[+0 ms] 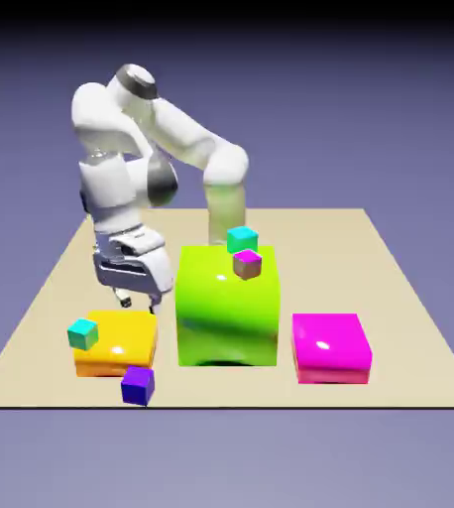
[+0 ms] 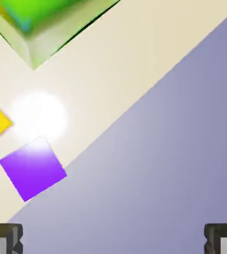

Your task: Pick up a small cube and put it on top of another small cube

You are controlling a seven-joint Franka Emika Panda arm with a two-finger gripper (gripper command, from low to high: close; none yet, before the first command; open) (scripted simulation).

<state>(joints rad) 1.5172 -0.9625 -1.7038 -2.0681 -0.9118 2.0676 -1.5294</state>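
Claw (image 1: pixel 138 296) open, nothing between the fingers: hand view shows both grey fingertips (image 2: pixel 5 238) far apart at the bottom corners with only backdrop between them. In the exterior view the claw hangs above the back edge of the yellow block (image 1: pixel 117 343), not touching it.

Small cube (image 1: pixel 138 385), glossy dark blue-violet, sits on the surface (image 1: pixel 390 298) just in front of the yellow block, close to the surface's near edge. Hand view has it at lower left (image 2: pixel 32 168), tilted like a diamond, near the surface edge, with a bright glare spot just above it. It is clear of the fingertips.

Relative to the yellow block:
- teal cube (image 1: pixel 83 334) rests on its top, at the corner toward the exterior view's left
- big green block (image 1: pixel 228 306) stands just beside it, toward the exterior view's right, and is taller
- second teal cube (image 1: pixel 242 239) and brown-and-magenta cube (image 1: pixel 248 264) sit on the green block's top, close together
- magenta block (image 1: pixel 331 346) lies beyond the green block, well apart from the yellow one

No containers in view.
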